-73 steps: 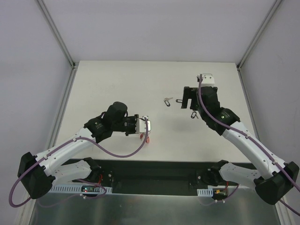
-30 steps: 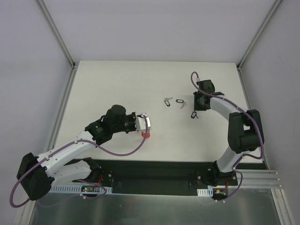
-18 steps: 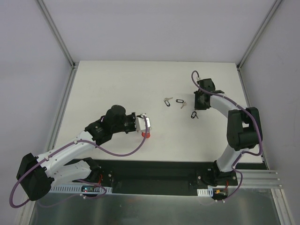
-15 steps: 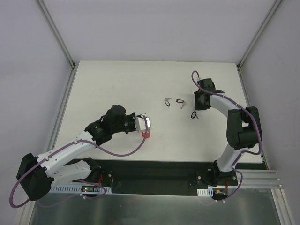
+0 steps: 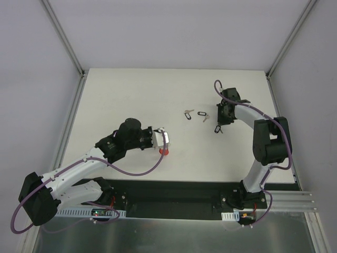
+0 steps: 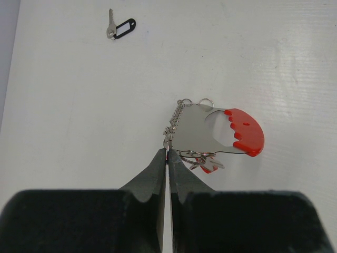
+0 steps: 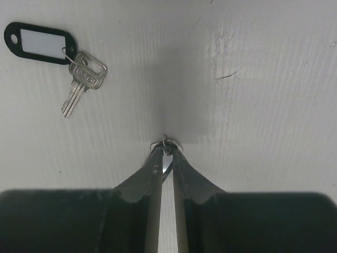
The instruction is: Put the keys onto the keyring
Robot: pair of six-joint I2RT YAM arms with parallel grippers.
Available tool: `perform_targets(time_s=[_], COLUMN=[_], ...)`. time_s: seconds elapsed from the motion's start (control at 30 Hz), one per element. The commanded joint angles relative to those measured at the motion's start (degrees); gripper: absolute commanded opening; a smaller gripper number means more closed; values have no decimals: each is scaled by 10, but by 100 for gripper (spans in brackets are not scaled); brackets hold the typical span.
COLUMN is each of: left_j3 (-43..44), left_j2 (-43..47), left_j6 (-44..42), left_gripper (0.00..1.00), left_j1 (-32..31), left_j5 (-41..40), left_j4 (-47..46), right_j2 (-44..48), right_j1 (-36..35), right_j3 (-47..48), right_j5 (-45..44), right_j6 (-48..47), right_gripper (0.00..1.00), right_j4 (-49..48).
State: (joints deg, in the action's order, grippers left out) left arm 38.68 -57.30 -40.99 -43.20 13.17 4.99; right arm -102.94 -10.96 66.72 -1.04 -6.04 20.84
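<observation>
Top view first: we see the left gripper point(image 5: 164, 145) hanging over the white table point(image 5: 121, 95), with the keyring point(image 5: 164, 152) dangling from its tips, red part lowest. Three black-tagged keys lie loose at around 1 to 2 o'clock from the keyring: the first key point(image 5: 188, 113), the second key point(image 5: 201, 114) just beside it, and the third key point(image 5: 217, 129) a bit nearer to us. The right gripper point(image 5: 220, 119) is down at the table, right at 12 o'clock of that third key. In the left wrist view the fingers point(image 6: 158, 168) are pressed flat together on the beaded grey edge of the keyring point(image 6: 243, 132), whose red arc sits out at 2 o'clock from the tips. A red-tagged key point(image 6: 206, 166) hangs on it just beside the fingertips, and what looks like the first key point(image 6: 121, 29) lies well apart at 11 o'clock. In the right wrist view the fingers point(image 7: 147, 179) are pinched almost together, with a tiny wire ring point(image 7: 166, 143) at the tips and a silver sliver in the slot. We honestly can't tell if it's clamped yet. The second key point(image 7: 81, 79), as far as we can match it, lies at 10 o'clock.
</observation>
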Motion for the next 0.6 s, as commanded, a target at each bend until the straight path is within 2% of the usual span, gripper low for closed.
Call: perform_targets(time_s=[0.0,0.57], left_j3=[-2,-1], left_j2=[5,7], left_j6=[-5,-5], left_gripper=[0,0], left_j1=[-6,-7], left_j5=[12,14], left_j4=[-17,-17], right_j2=[-2,-13], right_j1=[4,9], right_j3=[25,31], right_j5=[3,5], right_j6=[1,1], right_gripper=[16,11], right_j4=[18,31])
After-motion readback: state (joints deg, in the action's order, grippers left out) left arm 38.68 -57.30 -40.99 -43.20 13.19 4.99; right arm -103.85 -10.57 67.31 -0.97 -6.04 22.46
